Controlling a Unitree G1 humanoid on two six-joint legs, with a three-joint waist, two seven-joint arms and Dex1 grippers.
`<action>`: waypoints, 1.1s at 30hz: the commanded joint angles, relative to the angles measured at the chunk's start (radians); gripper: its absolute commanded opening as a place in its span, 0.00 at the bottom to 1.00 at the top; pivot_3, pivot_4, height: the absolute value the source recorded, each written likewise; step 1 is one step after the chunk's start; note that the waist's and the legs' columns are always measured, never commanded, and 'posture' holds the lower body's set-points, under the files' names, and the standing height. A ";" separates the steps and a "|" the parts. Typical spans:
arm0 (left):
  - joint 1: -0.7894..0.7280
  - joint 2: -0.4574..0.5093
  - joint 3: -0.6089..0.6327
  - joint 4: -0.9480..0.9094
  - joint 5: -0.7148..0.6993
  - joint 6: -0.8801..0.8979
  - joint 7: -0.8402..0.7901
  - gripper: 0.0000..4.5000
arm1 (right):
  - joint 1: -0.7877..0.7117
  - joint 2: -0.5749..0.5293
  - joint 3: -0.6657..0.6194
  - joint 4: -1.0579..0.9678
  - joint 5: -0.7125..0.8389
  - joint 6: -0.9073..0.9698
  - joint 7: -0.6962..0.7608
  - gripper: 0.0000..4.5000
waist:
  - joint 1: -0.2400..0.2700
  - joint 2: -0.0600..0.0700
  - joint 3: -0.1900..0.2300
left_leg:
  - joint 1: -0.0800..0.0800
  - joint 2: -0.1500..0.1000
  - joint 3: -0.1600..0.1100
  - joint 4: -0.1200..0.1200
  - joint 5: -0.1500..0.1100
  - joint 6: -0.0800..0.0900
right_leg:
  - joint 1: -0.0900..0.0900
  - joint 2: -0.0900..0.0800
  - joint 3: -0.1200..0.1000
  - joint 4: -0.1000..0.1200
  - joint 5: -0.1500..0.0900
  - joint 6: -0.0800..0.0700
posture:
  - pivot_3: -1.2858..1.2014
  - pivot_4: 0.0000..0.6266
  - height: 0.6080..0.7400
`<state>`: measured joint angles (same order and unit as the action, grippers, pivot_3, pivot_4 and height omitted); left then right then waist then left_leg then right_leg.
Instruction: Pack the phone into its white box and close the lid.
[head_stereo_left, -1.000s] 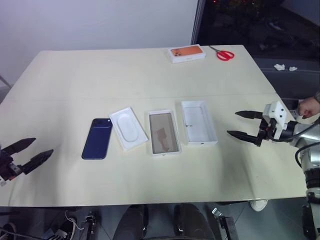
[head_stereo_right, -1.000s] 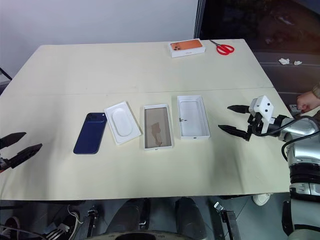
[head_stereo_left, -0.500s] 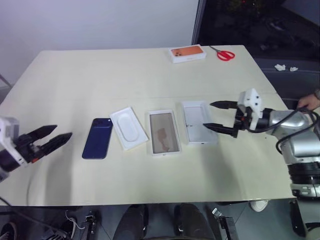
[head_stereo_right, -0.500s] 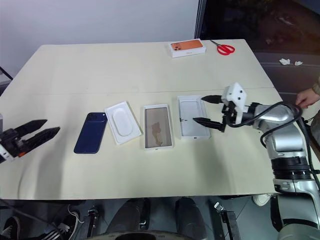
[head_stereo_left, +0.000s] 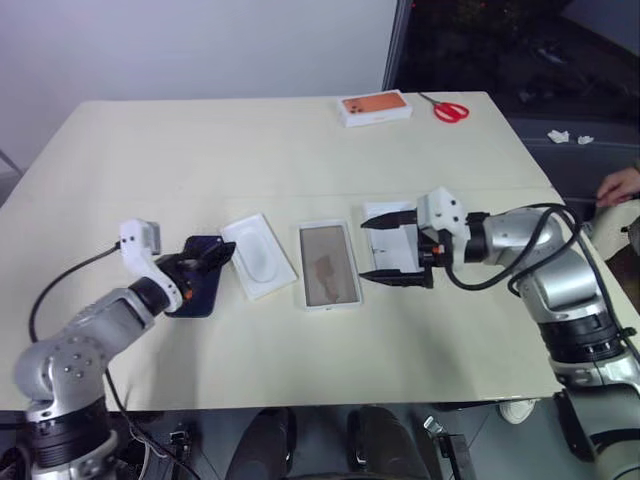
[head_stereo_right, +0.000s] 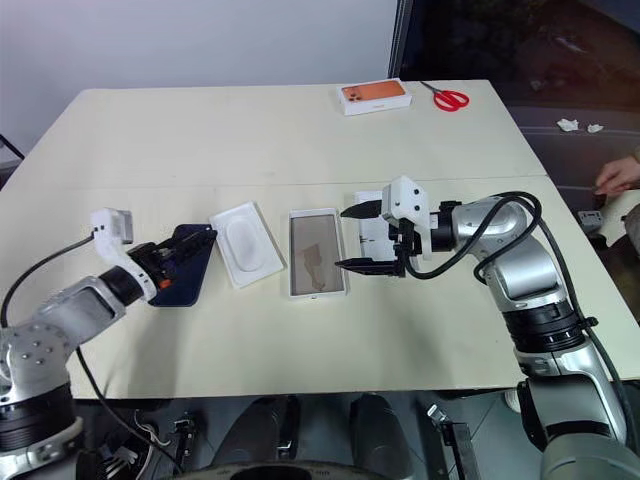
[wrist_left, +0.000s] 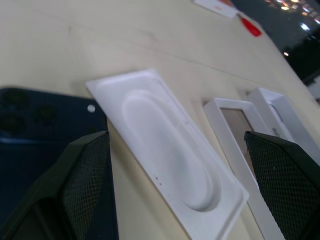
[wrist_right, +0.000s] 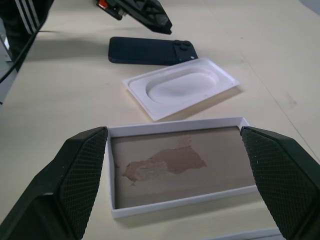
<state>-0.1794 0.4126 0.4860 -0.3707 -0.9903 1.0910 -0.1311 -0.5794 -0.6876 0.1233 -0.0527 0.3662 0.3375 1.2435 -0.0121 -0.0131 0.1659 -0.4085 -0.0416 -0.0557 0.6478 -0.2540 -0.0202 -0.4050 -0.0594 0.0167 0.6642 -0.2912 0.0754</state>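
I see the left gripper (head_stereo_right: 185, 250) at about 8 o'clock on the cream table (head_stereo_right: 250, 130), fingers spread and empty, hovering over the dark navy phone (head_stereo_left: 205, 283), which lies flat on its face with the camera cluster at its far end. From the left wrist, the phone sits just beside one black finger (wrist_left: 87, 185).

The right gripper (head_stereo_left: 385, 248) is released too, holding nothing, and points across toward 9 o'clock from the 3 o'clock side, above the near part of the shallow white tray (head_stereo_left: 392, 225) at the right end of the row.

Between the grippers, near the table's middle, lie two more pieces: the white moulded insert (head_stereo_left: 258, 256), angled and just beside the phone, and the white box (head_stereo_left: 327, 265) with a brownish liner inside, open. I cannot tell which white piece is the lid.

Far back around 1 o'clock sit the orange-printed box (head_stereo_left: 374, 106) and, beside it, red-handled scissors (head_stereo_left: 447, 107). A person's hand (head_stereo_left: 620, 186) shows at the right edge.
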 joint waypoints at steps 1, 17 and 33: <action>-0.020 -0.014 0.039 -0.059 -0.146 0.123 0.166 1.00 | -0.011 0.006 -0.018 -0.009 0.010 -0.015 -0.001 0.99 | 0.001 0.000 0.000 | 0.000 0.000 0.000 0.000 0.000 0.000 | 0.000 0.000 0.000 0.000 0.000 0.000 | 0.52 0.24 1.00; -0.024 -0.008 -0.030 0.091 -0.620 0.048 0.563 1.00 | 0.005 0.005 -0.029 -0.022 0.010 -0.025 -0.030 0.99 | 0.002 0.000 0.000 | 0.000 0.000 0.000 0.001 0.001 -0.001 | 0.000 0.000 0.000 0.000 0.000 0.000 | 0.52 0.24 1.00; -0.011 -0.020 -0.148 0.165 -0.576 -0.087 0.527 1.00 | -0.003 0.009 -0.033 -0.054 0.023 -0.004 -0.065 0.99 | 0.002 0.000 0.000 | 0.000 -0.001 0.000 0.001 0.001 -0.002 | 0.001 0.000 0.000 0.000 0.000 0.000 | 0.52 0.24 1.00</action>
<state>-0.1805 0.3921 0.3525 -0.2077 -1.5788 1.0159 0.4097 -0.5697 -0.6840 0.1198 -0.0597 0.3685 0.3315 1.1863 -0.0096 -0.0131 0.1658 -0.4084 -0.0421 -0.0558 0.6484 -0.2528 -0.0223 -0.4043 -0.0595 0.0168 0.6640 -0.2913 0.0752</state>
